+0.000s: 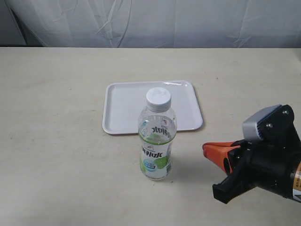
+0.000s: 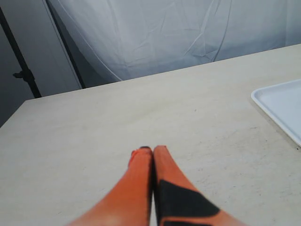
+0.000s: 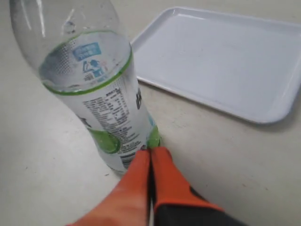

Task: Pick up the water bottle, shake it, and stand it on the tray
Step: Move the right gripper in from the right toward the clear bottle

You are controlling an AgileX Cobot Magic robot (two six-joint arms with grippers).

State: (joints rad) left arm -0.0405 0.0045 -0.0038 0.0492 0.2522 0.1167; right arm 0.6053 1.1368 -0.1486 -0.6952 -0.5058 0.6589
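The water bottle [image 1: 157, 136] stands upright on the table just in front of the white tray [image 1: 122, 101], off it, its white cap on. It fills the left part of the right wrist view [image 3: 94, 89], with the tray [image 3: 221, 61] behind it. My right gripper [image 1: 207, 149] is to the bottle's right, a short gap away, orange fingers pressed together and holding nothing; its tips [image 3: 150, 151] point at the bottle's base. My left gripper [image 2: 151, 150] is shut over bare table and is out of the exterior view.
A corner of the tray [image 2: 282, 108] shows in the left wrist view. White cloth [image 1: 150, 21] hangs behind the table's far edge. The pale tabletop [image 1: 51, 141] spreads left of the bottle.
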